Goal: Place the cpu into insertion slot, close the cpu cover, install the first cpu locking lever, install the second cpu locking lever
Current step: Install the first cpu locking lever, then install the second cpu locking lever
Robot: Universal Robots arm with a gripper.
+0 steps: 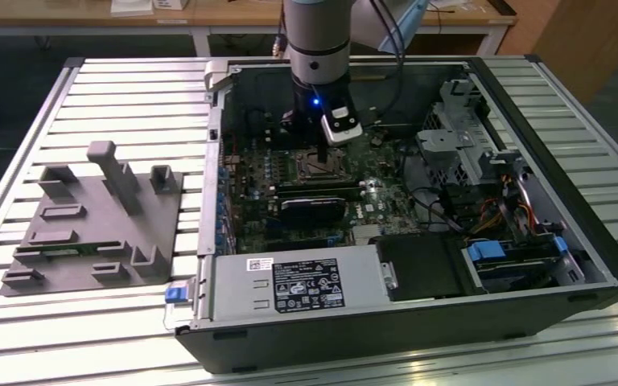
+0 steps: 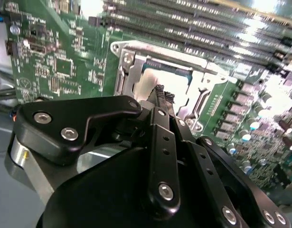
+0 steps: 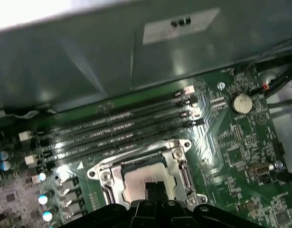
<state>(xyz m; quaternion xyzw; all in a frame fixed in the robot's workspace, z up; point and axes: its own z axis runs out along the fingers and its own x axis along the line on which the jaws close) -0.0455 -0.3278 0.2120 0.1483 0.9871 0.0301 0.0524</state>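
The insertion slot (image 1: 318, 168) sits on the green board inside the open computer case. In both wrist views the cpu (image 3: 138, 176) (image 2: 148, 80) lies flat in the slot, its silvery top showing. The cpu cover (image 3: 176, 156) (image 2: 131, 64), a silver frame, lies down around it. My gripper (image 1: 315, 154) (image 2: 164, 94) (image 3: 154, 187) hangs right above the slot. Its black fingertips (image 2: 159, 90) are pressed together, shut with nothing between them, at or just over the cpu's top near one edge of the cover. I cannot tell how the locking levers stand.
Long memory slots (image 3: 112, 128) run beside the socket, with the case wall (image 3: 89, 61) behind them. A black card (image 1: 311, 203), a power supply (image 1: 287, 285), drive bays and cables (image 1: 492, 201) crowd the case. A grey fixture (image 1: 94, 217) stands on the slatted table at the exterior view's left.
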